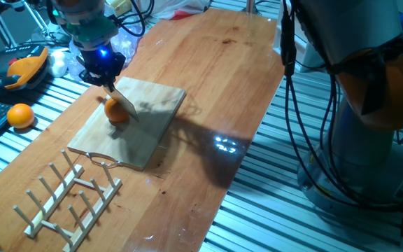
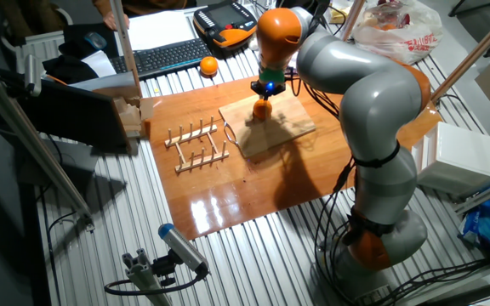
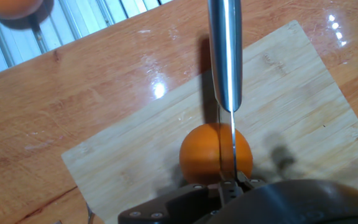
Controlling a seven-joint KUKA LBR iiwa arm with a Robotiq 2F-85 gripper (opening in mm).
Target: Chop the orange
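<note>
Tool (image 1: 102,73) clamped on knife (image 3: 226,56); blade resting across orange (image 3: 215,154), centred on cutting board (image 1: 152,122); spare orange (image 1: 20,115) at 9 o'clock.

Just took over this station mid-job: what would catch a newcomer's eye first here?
The knife held in the gripper, its blade lined up across the orange on the cutting board. Next, a second whole orange lying off the wooden tabletop on the slatted surface, and the wooden dish rack at the tabletop's near end.

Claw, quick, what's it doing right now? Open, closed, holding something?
Claw: closed on a knife, its blade resting across the orange.
</note>
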